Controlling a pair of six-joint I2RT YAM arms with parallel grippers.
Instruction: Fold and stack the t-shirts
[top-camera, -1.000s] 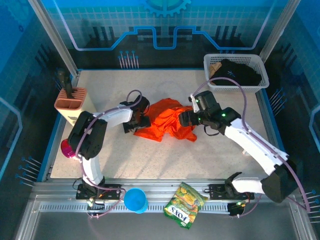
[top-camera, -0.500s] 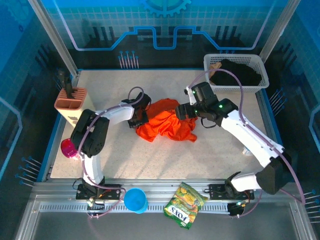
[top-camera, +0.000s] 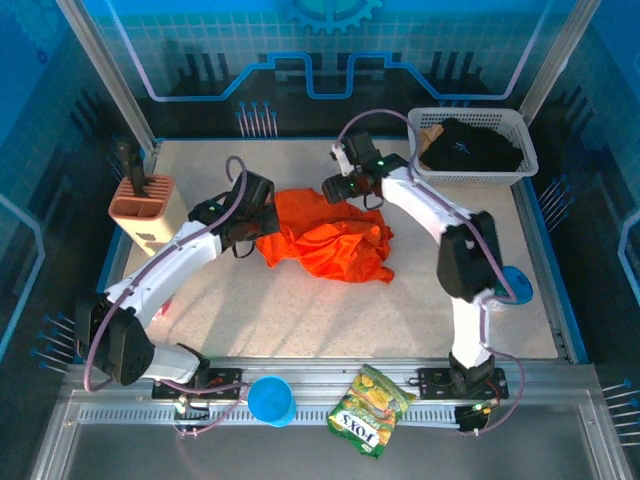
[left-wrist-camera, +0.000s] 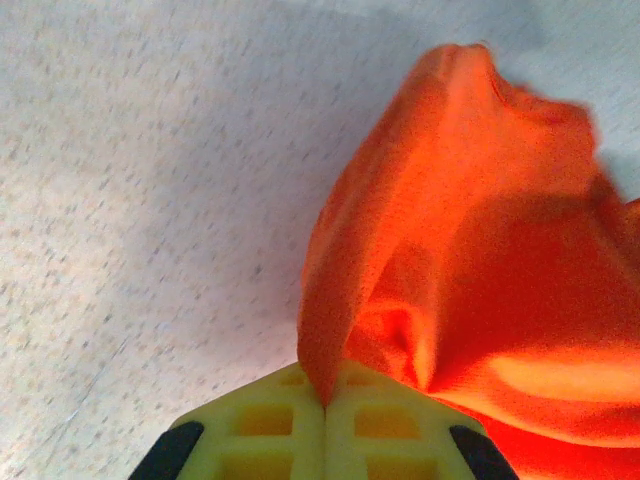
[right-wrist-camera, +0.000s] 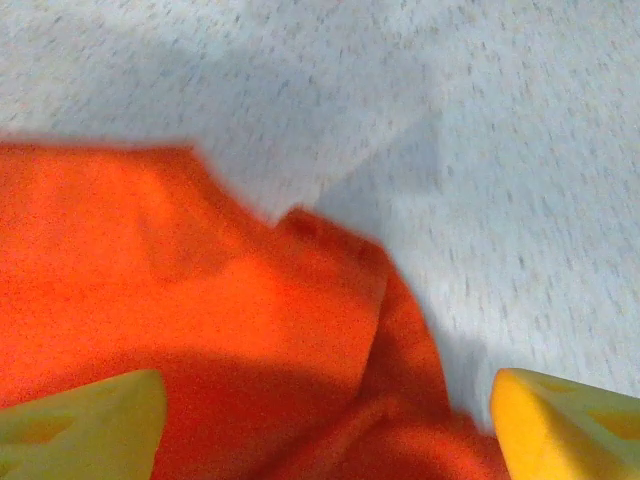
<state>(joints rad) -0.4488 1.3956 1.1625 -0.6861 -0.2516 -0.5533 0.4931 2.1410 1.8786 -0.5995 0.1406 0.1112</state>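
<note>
Both wrists | L fingers (left-wrist-camera: 325, 425) clamped on orange t-shirt (left-wrist-camera: 480, 250); R fingers (top-camera: 336, 187) apart over it

The orange t-shirt (top-camera: 325, 240) is showing one plain, bright shade all over. The black t-shirt (top-camera: 470, 145) is carrying a small pale mark. The basket (top-camera: 470, 172) is showing white. The tabletop (top-camera: 300, 310) is looking pale beige with fine dark speckles. The left end effector (left-wrist-camera: 325, 405) is showing yellow-green fingers with black outer edges. The right end effector (right-wrist-camera: 320, 420) is showing one pale yellow-green finger and one deeper yellow.
</note>
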